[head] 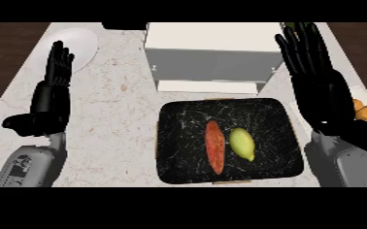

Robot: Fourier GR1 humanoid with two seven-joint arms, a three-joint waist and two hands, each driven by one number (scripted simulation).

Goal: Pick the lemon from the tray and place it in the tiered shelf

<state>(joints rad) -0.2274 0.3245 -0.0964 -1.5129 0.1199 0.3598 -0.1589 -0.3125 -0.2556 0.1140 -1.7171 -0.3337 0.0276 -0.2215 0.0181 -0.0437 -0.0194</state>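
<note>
Your right hand [321, 94] stands just beside the tray's right edge, fingers straight and spread, holding nothing, touching nothing; the lemon [242, 143] lies to its left and a bit closer to you, on the black tray [183, 126]; its long axis runs roughly away from you, far end tipped slightly left; a long red-orange vegetable [214, 147] lies parallel just left of it, touching or not I can't tell; your right hand is clearly the nearer of the 2; your left hand [52, 99] rests open at the left of the counter [122, 106], well apart; the tiered shelf [213, 39] sits just beyond the tray.
</note>
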